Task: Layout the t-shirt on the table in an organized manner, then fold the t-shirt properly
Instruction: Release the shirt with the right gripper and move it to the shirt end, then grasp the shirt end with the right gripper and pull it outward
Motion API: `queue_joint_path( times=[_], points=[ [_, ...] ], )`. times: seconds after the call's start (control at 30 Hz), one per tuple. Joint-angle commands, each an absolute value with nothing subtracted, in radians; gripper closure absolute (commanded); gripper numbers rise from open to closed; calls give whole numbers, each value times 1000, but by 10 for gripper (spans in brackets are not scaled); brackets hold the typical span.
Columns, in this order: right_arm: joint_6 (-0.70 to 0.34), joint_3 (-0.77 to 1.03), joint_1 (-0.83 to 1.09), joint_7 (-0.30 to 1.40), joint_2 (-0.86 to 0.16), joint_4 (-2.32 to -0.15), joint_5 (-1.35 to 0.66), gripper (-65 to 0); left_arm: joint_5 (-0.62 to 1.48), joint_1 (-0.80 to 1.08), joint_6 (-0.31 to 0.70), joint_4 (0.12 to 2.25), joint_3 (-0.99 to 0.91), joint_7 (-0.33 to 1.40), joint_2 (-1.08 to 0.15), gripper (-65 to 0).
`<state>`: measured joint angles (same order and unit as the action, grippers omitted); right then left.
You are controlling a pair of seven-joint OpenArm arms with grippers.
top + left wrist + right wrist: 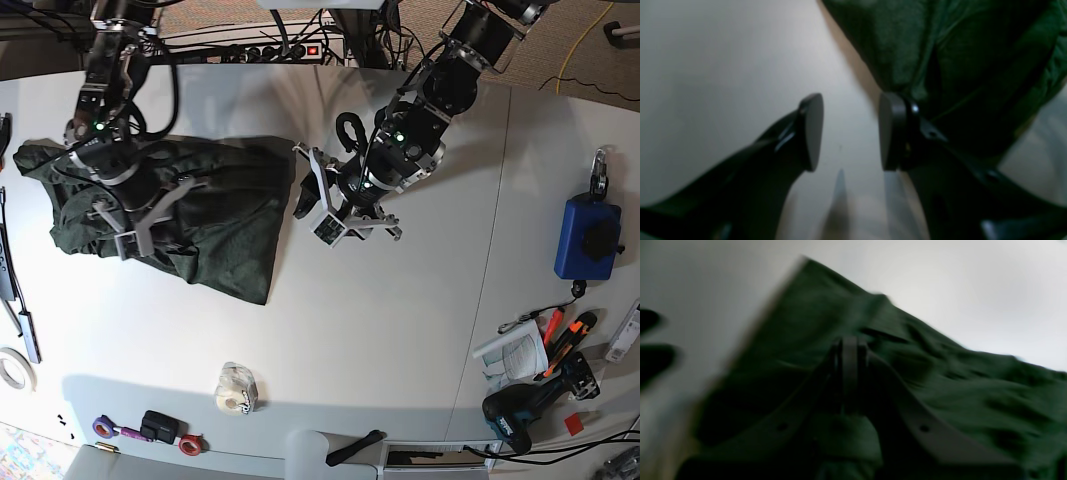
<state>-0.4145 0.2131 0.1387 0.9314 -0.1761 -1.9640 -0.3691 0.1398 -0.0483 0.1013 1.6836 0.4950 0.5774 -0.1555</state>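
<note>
Our left pincer (850,131) stands released, its two dark pads (813,131) well apart with bare white surface (723,83) showing between them. It hangs just beside the edge of the t-shirt (957,66), and in the left wrist view the far pad sits against the cloth's border, though we cannot tell whether it truly touches. Our right pincer (849,373) is clenched, its fingers pressed together over the green fabric; a fold of the t-shirt (846,436) bunches below them, but the picture is blurred, so we cannot tell whether cloth is pinched between them.

From the base view we see the t-shirt (215,215) lying on the far left part of the surface (400,330), rumpled and partly spread, with one corner reaching toward the near edge. The right pincer (135,235) is held above the garment near its middle, while the left pincer (310,200) hovers at the garment's right edge.

Elsewhere on the surface, well apart from the garment, lie a blue pouch (585,238) at the right side, a power drill (520,410) and some hand tools (565,335) near the right front corner, and a small crumpled clear bag (237,388) toward the front.
</note>
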Motion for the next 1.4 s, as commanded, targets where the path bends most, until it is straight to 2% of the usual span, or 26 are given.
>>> queue_joint_path(
  times=[0.0, 0.17, 0.37, 0.73, 0.87, 0.9, 1.07, 1.23, 1.37],
  points=[
    [-414, 217, 133, 920, -170, -1979, -371, 0, 142, -64, 101, 1699, 492, 553, -150, -279],
    [-407, 217, 139, 984, -115, -1914, -331, 0, 142, -64, 101, 1699, 492, 553, -150, -279],
    [-307, 218, 139, 987, -113, -1814, -162, 0, 142, -64, 101, 1699, 492, 560, -150, -279],
    [-318, 218, 126, 983, -113, -1832, -191, 0, 142, -64, 101, 1699, 492, 558, -150, -279],
    [-318, 218, 111, 1033, -121, -1895, -182, -223, 142, -64, 101, 1699, 492, 559, -150, -279],
    [-317, 218, 110, 1036, -131, -1914, -177, -254, 142, -64, 101, 1699, 492, 559, -150, -279],
    [-272, 258, 110, 1023, -193, -2001, -91, -261, 142, -64, 101, 1699, 492, 560, -150, -279],
    [-257, 433, 111, 1016, -236, -2008, -67, -261, 142, -64, 101, 1699, 492, 559, -150, -279],
    [-331, 635, 110, 1012, -266, -1990, -173, -261, 142, -64, 101, 1699, 492, 559, -150, -279]
  ],
)
